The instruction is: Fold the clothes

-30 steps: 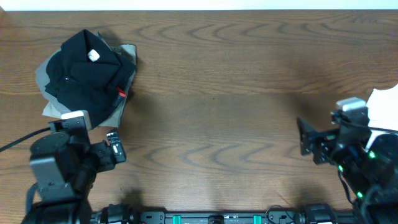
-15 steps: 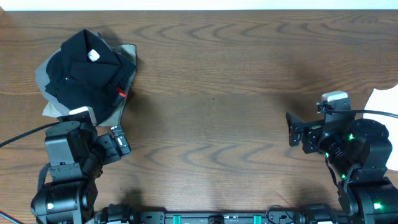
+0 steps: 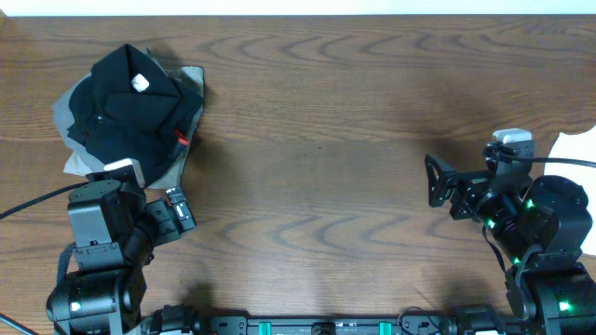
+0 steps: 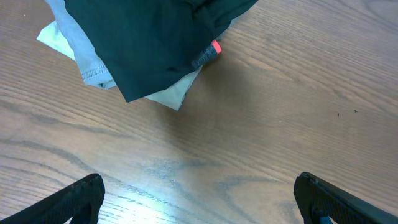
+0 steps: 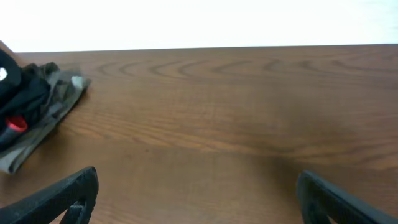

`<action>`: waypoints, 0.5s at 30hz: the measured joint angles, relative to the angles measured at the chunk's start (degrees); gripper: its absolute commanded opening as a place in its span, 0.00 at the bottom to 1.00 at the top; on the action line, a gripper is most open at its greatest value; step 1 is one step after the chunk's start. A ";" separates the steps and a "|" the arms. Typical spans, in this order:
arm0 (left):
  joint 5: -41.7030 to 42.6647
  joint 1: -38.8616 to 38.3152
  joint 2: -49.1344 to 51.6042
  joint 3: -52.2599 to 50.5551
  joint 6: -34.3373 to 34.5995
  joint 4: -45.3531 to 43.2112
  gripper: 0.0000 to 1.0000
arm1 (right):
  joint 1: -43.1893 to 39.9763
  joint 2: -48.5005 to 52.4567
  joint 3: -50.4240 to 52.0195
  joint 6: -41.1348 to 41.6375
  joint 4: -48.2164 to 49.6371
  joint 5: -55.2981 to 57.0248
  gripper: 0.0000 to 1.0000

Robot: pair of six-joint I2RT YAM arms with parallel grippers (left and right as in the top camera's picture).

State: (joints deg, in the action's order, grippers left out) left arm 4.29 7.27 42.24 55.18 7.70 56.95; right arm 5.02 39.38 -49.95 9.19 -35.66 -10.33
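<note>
We log the clothes (image 3: 130, 116) heaped at upper left of the worktop (image 3: 326, 121). The black piece (image 3: 116, 130) hides most layers beneath. Both the left pincer (image 4: 199, 198) and the right pincer (image 5: 198, 194) are released and empty. A white item (image 3: 575, 149) is cut off at the right edge and we cannot identify it.

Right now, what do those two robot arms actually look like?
Both are black and boxy. The left arm has a white tab and a black cable trailing off; the right arm shows small green lights. Each ends in two dark fingers.
</note>
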 measured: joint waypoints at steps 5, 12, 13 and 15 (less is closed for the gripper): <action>0.00 0.00 0.00 0.00 0.02 -0.02 0.98 | 0.00 -0.37 0.00 -0.26 3.67 2.21 0.99; 0.00 0.00 0.00 0.00 0.02 -0.02 0.98 | 0.04 -9.79 3.30 -0.48 5.77 8.87 0.99; 0.00 0.00 0.00 0.00 0.02 0.00 0.98 | 0.13 -11.93 4.35 -0.48 6.38 9.51 0.99; 0.00 0.00 0.00 0.00 0.00 -0.04 0.98 | 0.13 -17.25 7.78 -0.50 8.79 10.49 0.99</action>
State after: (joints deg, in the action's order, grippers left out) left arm 4.29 7.27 42.24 55.18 7.70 56.90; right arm 5.15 22.13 -42.17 8.69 -26.87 0.16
